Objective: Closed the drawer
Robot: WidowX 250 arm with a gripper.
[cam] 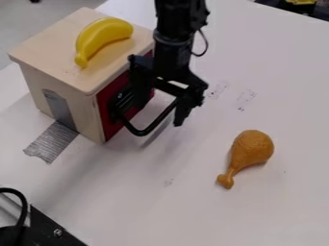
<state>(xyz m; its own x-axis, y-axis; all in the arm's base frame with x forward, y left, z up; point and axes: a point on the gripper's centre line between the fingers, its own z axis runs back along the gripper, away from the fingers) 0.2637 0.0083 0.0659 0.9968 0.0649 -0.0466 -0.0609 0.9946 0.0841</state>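
The black gripper (151, 114) hangs at the red front of the wooden box, its two fingers spread apart. One finger is close against the red drawer front (112, 96), and the other stands out to the right over the table. A black curved bar, which looks like the drawer handle (146, 131), bows out low between the fingers; whether they touch it I cannot tell. The red front looks about level with the edges of the wooden box (57, 65), partly hidden behind the gripper.
A yellow toy banana (101, 37) lies on top of the box. Grey tape (53, 141) runs from the box's side onto the white table (147, 202). A brown toy drumstick (249, 150) lies to the right. Black equipment (48, 228) occupies the lower left corner.
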